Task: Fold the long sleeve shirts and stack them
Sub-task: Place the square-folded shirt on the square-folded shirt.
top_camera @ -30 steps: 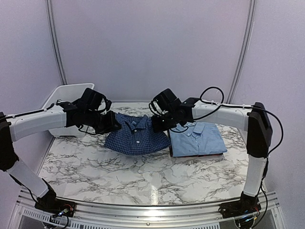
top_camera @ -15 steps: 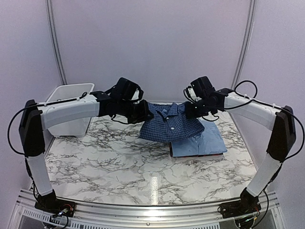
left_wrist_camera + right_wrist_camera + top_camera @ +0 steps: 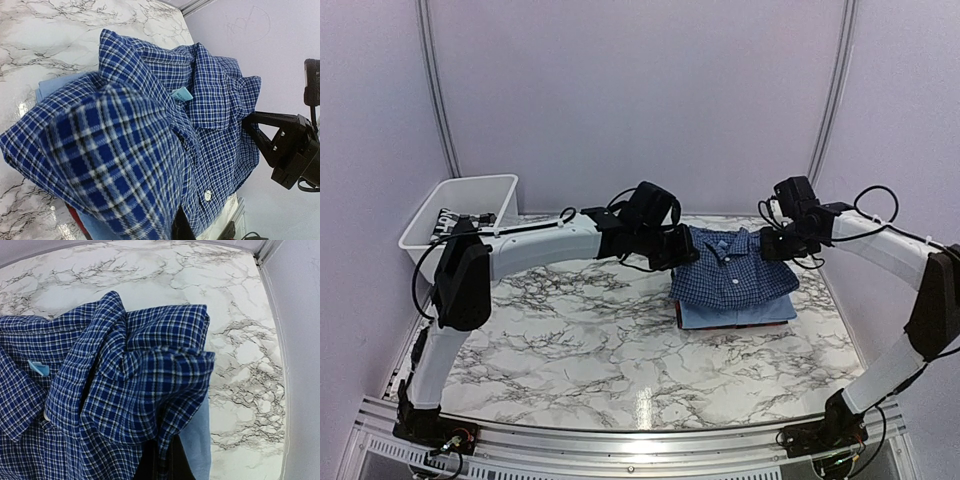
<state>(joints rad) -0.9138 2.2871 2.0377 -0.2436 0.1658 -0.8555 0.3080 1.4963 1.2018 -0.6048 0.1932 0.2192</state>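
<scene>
The folded dark blue checked shirt point(image 3: 732, 277) hangs between my two grippers, held over the folded light blue shirt point(image 3: 740, 312), which lies at the right of the marble table point(image 3: 570, 350). My left gripper point(image 3: 682, 248) is shut on the checked shirt's left shoulder. My right gripper point(image 3: 772, 246) is shut on its right shoulder. In the left wrist view the checked cloth point(image 3: 150, 135) fills the frame and covers my fingers; the light blue shirt point(image 3: 55, 85) shows under it. In the right wrist view the checked cloth point(image 3: 125, 385) wraps my fingers, with the light blue shirt point(image 3: 197, 440) beneath.
A white bin point(image 3: 460, 215) stands at the back left of the table. The booth's grey walls close in the back and sides. A red edge point(image 3: 75, 222) shows under the light blue shirt.
Both arms have carried the checked shirt to the right, from the table's middle to above the light blue shirt. The left arm has stretched far across.
</scene>
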